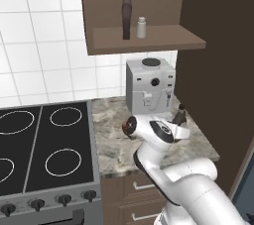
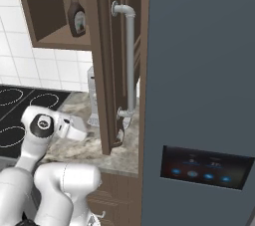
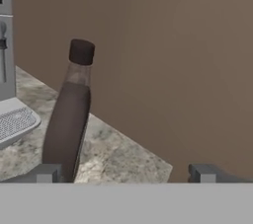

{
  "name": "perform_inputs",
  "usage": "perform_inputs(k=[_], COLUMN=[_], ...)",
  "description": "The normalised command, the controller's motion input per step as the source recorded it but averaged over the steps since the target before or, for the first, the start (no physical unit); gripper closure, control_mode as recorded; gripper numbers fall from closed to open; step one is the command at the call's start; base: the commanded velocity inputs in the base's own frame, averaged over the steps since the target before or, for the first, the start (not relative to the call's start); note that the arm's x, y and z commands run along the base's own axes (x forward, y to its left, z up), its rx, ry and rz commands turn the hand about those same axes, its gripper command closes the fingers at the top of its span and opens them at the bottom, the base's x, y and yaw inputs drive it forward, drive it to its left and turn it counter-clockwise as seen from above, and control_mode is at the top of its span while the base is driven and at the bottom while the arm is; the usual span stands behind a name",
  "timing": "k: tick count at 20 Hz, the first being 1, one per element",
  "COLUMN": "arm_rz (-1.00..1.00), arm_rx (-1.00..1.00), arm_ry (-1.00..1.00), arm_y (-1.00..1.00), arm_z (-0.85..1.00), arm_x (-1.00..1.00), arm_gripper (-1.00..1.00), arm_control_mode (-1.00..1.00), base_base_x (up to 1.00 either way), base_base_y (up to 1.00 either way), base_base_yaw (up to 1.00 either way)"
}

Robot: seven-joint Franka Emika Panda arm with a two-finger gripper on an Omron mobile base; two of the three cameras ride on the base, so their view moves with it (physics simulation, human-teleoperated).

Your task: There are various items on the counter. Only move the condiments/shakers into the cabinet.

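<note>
Approach to the last condiment. On the shelf of the dark brown wooden wall cabinet [image 1: 149, 40] a tall dark brown squeeze bottle with a black cap [image 1: 126, 16] and a small whitish-grey cylindrical shaker [image 1: 141, 28] stood side by side, upright; by that layout, two of the three condiments were judged to be stowed. The second dark brown squeeze bottle with a black cap [image 3: 68, 114] remained on the speckled beige-grey stone counter [image 1: 111, 135], upright, in the far right corner between the silver coffee machine [image 1: 149, 87] and the tall brown side panel [image 3: 163, 60]. A small brown roundish food lump [image 1: 124, 128] lay on the counter close by the arm's wrist; it was not a condiment and was to stay where it was.

The two-finger gripper [image 3: 126, 172] was levelled at the body of this bottle with its jaws spread wide and nothing between them. In the hand view the bottle appeared to the left of centre, just above the left fingertip [image 3: 47, 172] instead of between the two.

The step in hand was judged to be the reach for the third condiment. The next move called for a sideways shift to centre the bottle between the fingers, an advance, and then a closing on its body without tipping it against the panel.
</note>
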Motion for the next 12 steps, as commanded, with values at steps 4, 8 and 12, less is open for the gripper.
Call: perform_inputs(k=[4,8,12], arm_rz=[0.04,0.04,0.04], arm_rx=[0.00,0.00,0.00], arm_ry=[0.00,0.00,0.00], arm_y=[-0.32,-0.26,-0.13], arm_z=[-0.10,-0.13,-0.23], arm_x=[0.00,0.00,0.03], arm_gripper=[-1.00,-1.00,-1.00], arm_control_mode=[-1.00,-1.00,-1.00], base_base_x=[0.00,0.00,0.00], base_base_y=[0.00,0.00,0.00], base_base_yaw=[0.00,0.00,0.00])
